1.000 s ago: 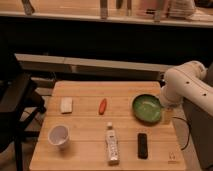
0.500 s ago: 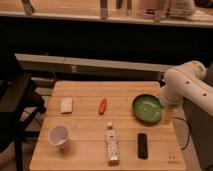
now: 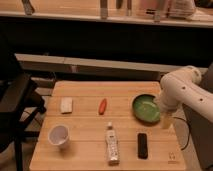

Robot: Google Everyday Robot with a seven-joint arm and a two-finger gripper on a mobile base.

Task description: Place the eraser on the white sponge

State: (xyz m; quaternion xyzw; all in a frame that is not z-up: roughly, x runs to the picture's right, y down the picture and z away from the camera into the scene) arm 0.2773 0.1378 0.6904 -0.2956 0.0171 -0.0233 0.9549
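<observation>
The black eraser (image 3: 143,145) lies flat on the wooden table (image 3: 85,120) near its front right. The off-white sponge (image 3: 66,105) lies at the left side of the table, far from the eraser. My gripper (image 3: 165,121) hangs from the white arm (image 3: 181,90) at the table's right edge, just right of the green bowl and above and to the right of the eraser. It holds nothing that I can see.
A green bowl (image 3: 146,108) sits at the right. A red-orange carrot-like item (image 3: 102,105) lies in the middle. A white labelled bottle (image 3: 112,143) lies at the front, left of the eraser. A white cup (image 3: 58,135) stands front left. A dark chair (image 3: 15,107) is at the left.
</observation>
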